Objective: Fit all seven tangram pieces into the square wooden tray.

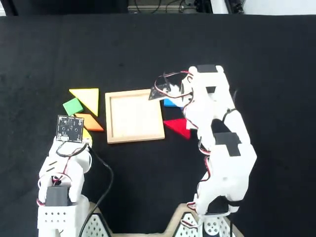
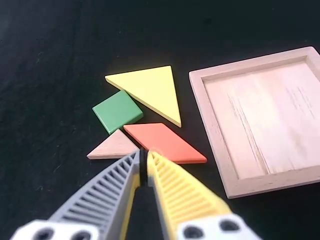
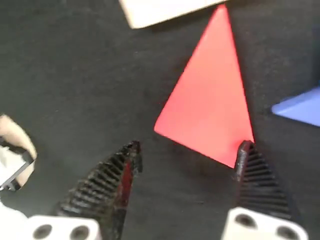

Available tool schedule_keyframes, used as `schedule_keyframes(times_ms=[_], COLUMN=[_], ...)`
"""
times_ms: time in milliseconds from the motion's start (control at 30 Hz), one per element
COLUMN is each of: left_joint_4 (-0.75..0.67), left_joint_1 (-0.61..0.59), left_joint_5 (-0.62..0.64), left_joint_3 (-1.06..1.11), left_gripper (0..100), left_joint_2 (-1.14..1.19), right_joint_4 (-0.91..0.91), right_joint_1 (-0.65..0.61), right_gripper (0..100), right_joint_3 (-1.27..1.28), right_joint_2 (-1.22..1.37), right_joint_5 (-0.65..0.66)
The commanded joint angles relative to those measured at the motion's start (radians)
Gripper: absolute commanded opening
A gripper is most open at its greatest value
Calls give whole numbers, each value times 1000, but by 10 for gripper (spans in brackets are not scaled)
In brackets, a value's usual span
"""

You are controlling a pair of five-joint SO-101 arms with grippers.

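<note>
The square wooden tray [image 1: 134, 117] lies flat in the middle of the tabletop [image 1: 148, 44], its floor bare. On the left arm's side four pieces cluster just off its rim. These are a large yellow triangle [image 1: 88, 98], a green square [image 1: 73, 106] just beside that triangle's long edge, an orange parallelogram [image 1: 90, 122] nearest the tray with a narrow strip of black between, and a small pale triangle [image 2: 114, 146] against the orange piece. Off the opposite rim lie a red triangle [image 1: 177, 127], its sharp point toward the tray's near corner, and a blue piece [image 1: 171, 103] largely covered by the right arm [image 1: 222, 143]. Open black surface spreads beyond the tray and in front of it.

The left hand [image 2: 144, 156] has its fingers pressed together on nothing, tips at the seam between pale triangle and parallelogram. The right hand [image 3: 189, 146] has its fingers spread wide at the red triangle's broad edge. One fingertip [image 3: 245, 150] seems to touch its corner, though contact is hard to judge. The right arm is folded over that side of the tray.
</note>
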Motion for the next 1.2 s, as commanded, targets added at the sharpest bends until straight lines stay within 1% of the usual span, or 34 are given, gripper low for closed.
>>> schedule_keyframes(times_ms=[0, 100, 233, 300, 433, 500, 667, 767, 900, 1167], left_joint_4=[-25, -25, -25, -25, -25, -23, -23, -23, -23, -25], left_joint_1=[12, 12, 13, 13, 10, 7, 12, 13, 10, 13], left_joint_5=[-6, -6, -6, -6, -6, -6, -6, -6, -6, -6], left_joint_3=[18, 18, 18, 18, 18, 18, 18, 18, 18, 18], left_gripper=[30, 30, 30, 30, 30, 30, 30, 30, 30, 30], left_joint_2=[-8, -8, -8, -8, -8, -8, -8, -8, -8, -8], right_joint_4=[48, 44, 32, -41, -244, -292, -310, -356, -397, -347], right_joint_1=[-15, -21, -92, -121, -127, -124, -121, -117, -86, -86], right_gripper=[293, 293, 293, 293, 296, 296, 297, 297, 297, 297], right_joint_3=[-2, 42, 183, 263, 400, 437, 444, 443, 443, 430], right_joint_2=[-101, -202, -334, -384, -415, -412, -371, -338, -311, -295], right_joint_5=[21, 25, 25, 23, 21, 21, 21, 21, 21, 23])
